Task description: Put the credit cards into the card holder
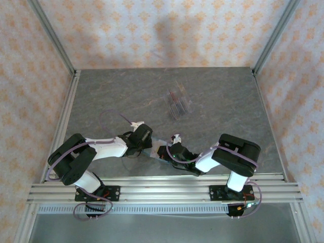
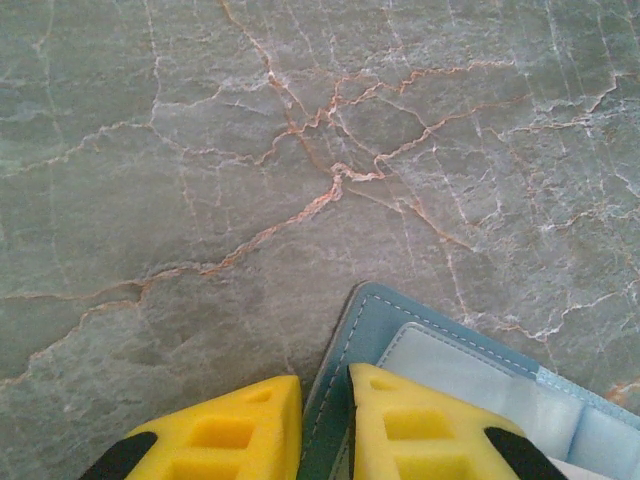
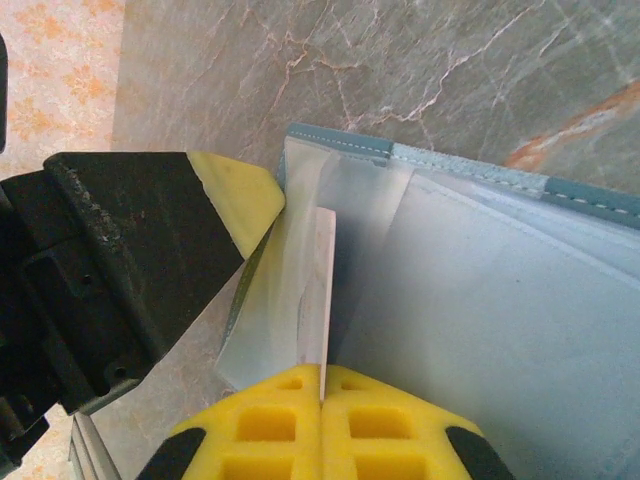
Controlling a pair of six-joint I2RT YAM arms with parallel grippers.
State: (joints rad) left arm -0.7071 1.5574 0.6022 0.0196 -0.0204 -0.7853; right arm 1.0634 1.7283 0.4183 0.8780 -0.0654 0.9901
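Observation:
The card holder (image 2: pixel 450 360) is a teal wallet lying open on the marble table, its pale lining and clear pockets facing up. My left gripper (image 2: pixel 325 385) is shut on its stitched edge, one yellow finger on each side. My right gripper (image 3: pixel 322 372) is shut on a credit card (image 3: pixel 322 290), seen edge-on as a thin pale strip. The card's far end sits in a clear pocket of the card holder (image 3: pixel 500 300). In the top view the left gripper (image 1: pixel 143 136) and right gripper (image 1: pixel 169 151) meet over the card holder (image 1: pixel 155 150) near the table's front.
A clear stand (image 1: pixel 177 104) with thin cards upright in it, one dark red, is past the table's middle. My left gripper's black and yellow finger (image 3: pixel 230 195) lies close to the left of the held card. Aluminium rails border the table.

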